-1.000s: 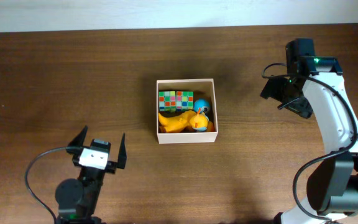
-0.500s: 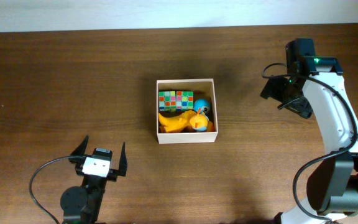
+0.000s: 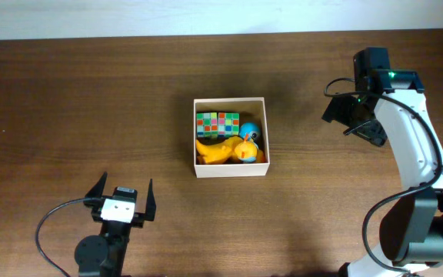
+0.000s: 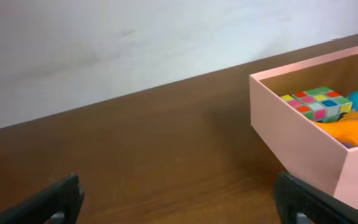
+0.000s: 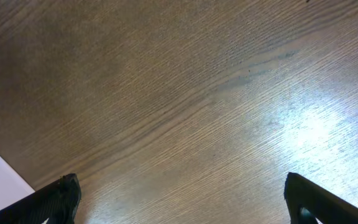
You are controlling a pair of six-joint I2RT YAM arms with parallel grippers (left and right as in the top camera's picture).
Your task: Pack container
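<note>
Container [image 3: 229, 171], square, no long axis: frame centre, holding chequered cube [image 3: 218, 123], duck [image 3: 221, 150], blue ball [image 3: 250, 129]. Left gripper [image 3: 123, 191]: lower left, jaws spread, empty; container up-right. Right gripper [image 5: 182, 202]: likewise spread, empty; container leftward. Neither clearly nearer.

Left gripper [image 3: 126, 183] has retreated farther from the container [image 3: 231, 170].

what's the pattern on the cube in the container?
The cube is a multicoloured grid of small squares: green, red, yellow, blue, pink. It shows best in the left wrist view.
</note>
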